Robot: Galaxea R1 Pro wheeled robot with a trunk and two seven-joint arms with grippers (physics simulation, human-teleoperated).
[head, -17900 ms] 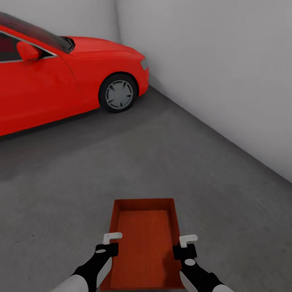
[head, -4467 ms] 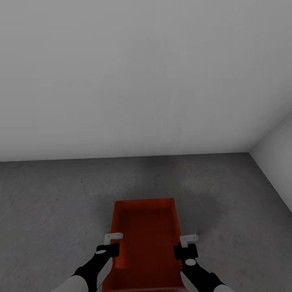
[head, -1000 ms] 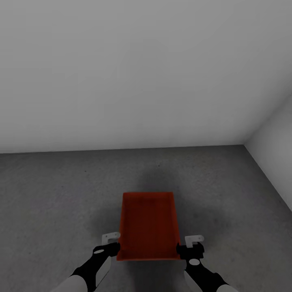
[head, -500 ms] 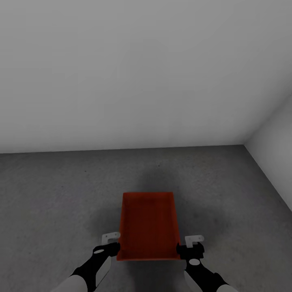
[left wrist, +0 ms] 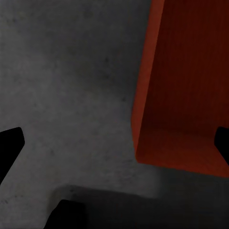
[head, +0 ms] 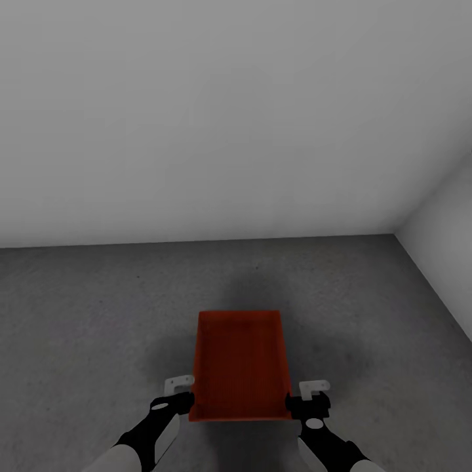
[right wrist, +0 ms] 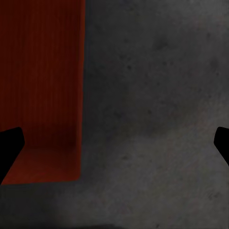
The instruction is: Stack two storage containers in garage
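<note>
One red-orange storage container (head: 239, 367) lies flat on the dark grey garage floor (head: 92, 314), its long side pointing toward the white wall. My left gripper (head: 181, 392) hovers at its near left corner and my right gripper (head: 308, 395) at its near right corner. Both are open and hold nothing. In the left wrist view the container (left wrist: 186, 86) sits below the left gripper (left wrist: 114, 143), whose dark fingertips (left wrist: 9, 145) are spread wide. In the right wrist view the container (right wrist: 40, 90) lies under one side of the wide-spread right gripper (right wrist: 114, 143).
A plain white wall (head: 196, 131) stands a short way beyond the container. It meets a second white wall (head: 446, 223) in a corner at the right. Bare concrete stretches to the left and right of the container.
Over the last second nothing has moved. Compared with 4.5 s ago, the container is out of my grippers, lower and farther forward, and both grippers stand apart from its walls.
</note>
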